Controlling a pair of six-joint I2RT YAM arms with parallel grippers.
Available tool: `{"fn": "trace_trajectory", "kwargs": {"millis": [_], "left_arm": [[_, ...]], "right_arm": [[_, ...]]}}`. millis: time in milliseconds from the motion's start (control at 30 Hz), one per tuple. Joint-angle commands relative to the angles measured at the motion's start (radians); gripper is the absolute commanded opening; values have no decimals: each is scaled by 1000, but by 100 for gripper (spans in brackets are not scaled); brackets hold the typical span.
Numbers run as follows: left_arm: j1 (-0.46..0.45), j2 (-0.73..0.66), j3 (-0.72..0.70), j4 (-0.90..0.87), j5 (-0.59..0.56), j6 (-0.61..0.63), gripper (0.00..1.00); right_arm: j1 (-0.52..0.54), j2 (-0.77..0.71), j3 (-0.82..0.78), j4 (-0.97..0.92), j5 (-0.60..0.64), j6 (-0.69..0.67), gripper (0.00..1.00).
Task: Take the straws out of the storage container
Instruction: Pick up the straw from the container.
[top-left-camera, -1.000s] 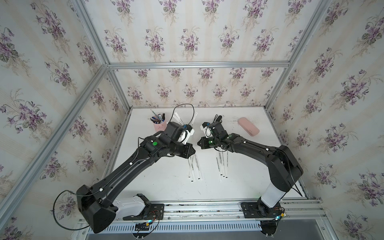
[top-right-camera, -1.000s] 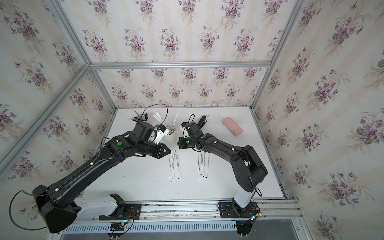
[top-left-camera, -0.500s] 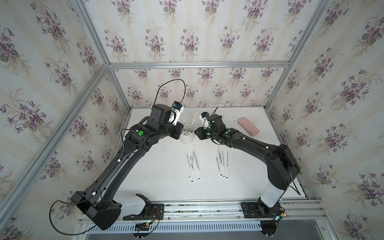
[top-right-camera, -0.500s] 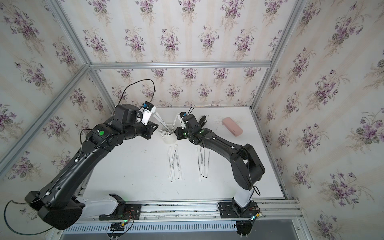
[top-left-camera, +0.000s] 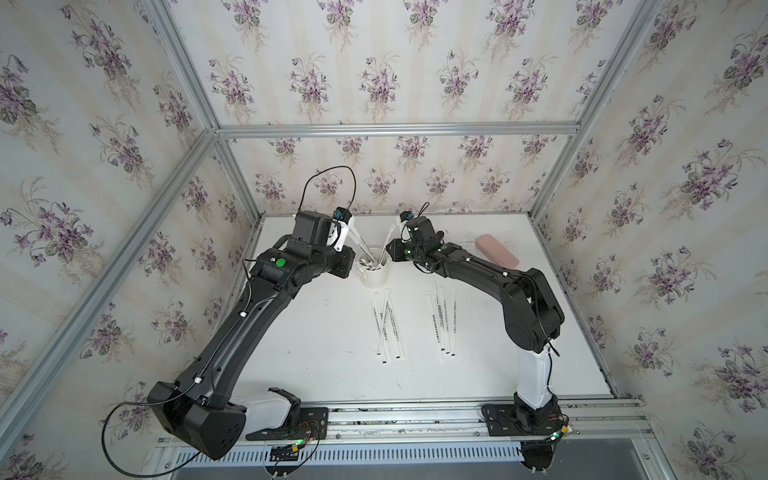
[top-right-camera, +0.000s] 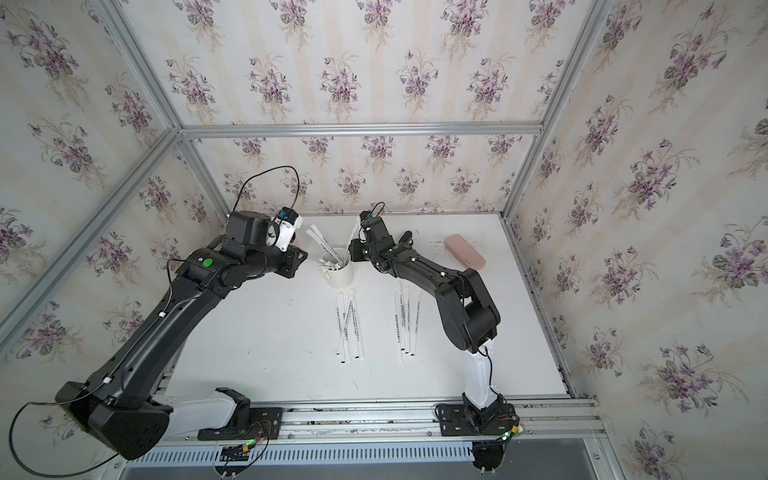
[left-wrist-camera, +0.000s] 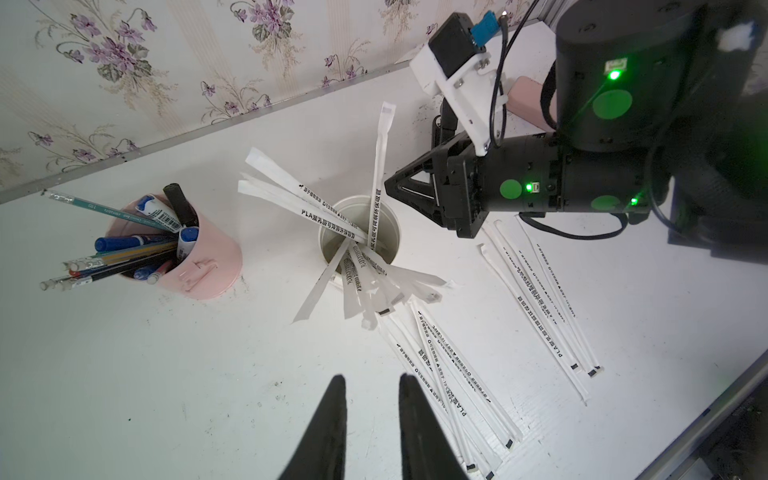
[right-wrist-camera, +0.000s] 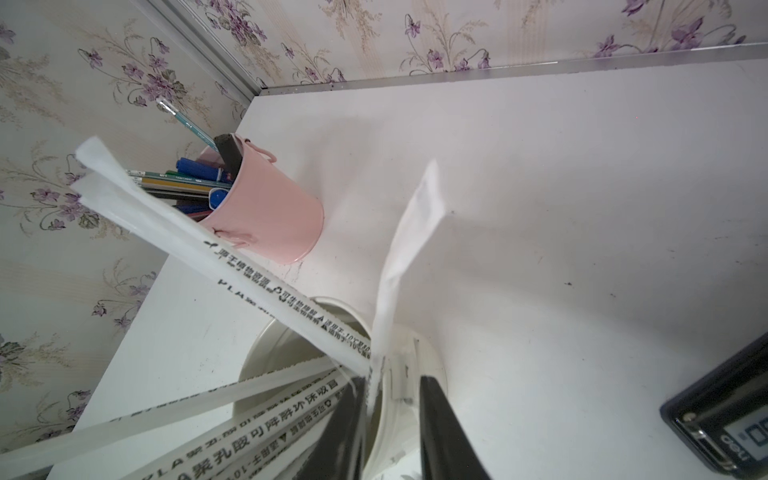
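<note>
The storage container (top-left-camera: 375, 276) (top-right-camera: 341, 272) stood just below centre frame in both top views, straws (left-wrist-camera: 332, 216) fanning from it, others lying in two rows on the white table (top-left-camera: 324, 374) below. We saw the right gripper (right-wrist-camera: 390, 382), jaws apart, astride its rim, one straw loose between them; the left gripper (left-wrist-camera: 372, 377) hovered nearby, narrowly parted, holding nothing.

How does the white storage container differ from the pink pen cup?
Colour: the storage container is white, the pen cup pink. Contents: the container holds paper-wrapped straws, the cup pens and pencils. Place: the container has the right claw at its rim; the cup stands nearer the back corner, no claw by it. Both are upright, open-topped cylinders on the table.
</note>
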Motion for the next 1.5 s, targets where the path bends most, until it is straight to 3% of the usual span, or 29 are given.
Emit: {"fn": "trace_trajectory", "kwargs": {"millis": [0,233,467,767,967,1100,1233,1467], "left_arm": [[8,-2,-3,35,26,2,25],[15,-8,-9,35,26,3,25],[20,-20,-13,37,26,3,25],[22,-54,-27,47,21,2,25],[20,-77,-42,54,16,4,25],[21,-81,-43,59,35,5,25],[21,-81,-44,59,49,1,26],[20,-73,-40,53,59,2,26]], "right_arm": [[-1,19,28,12,-41,14,27],[-6,82,103,1,-78,26,27],[-9,20,109,-23,-51,-14,0],[-10,-161,125,-139,12,-85,0],[-16,-323,218,-373,133,-179,0],[-72,-355,289,-689,98,-196,0],[-176,-402,103,-849,-10,-187,0],[-260,-443,-296,-753,-171,-153,0]]}}
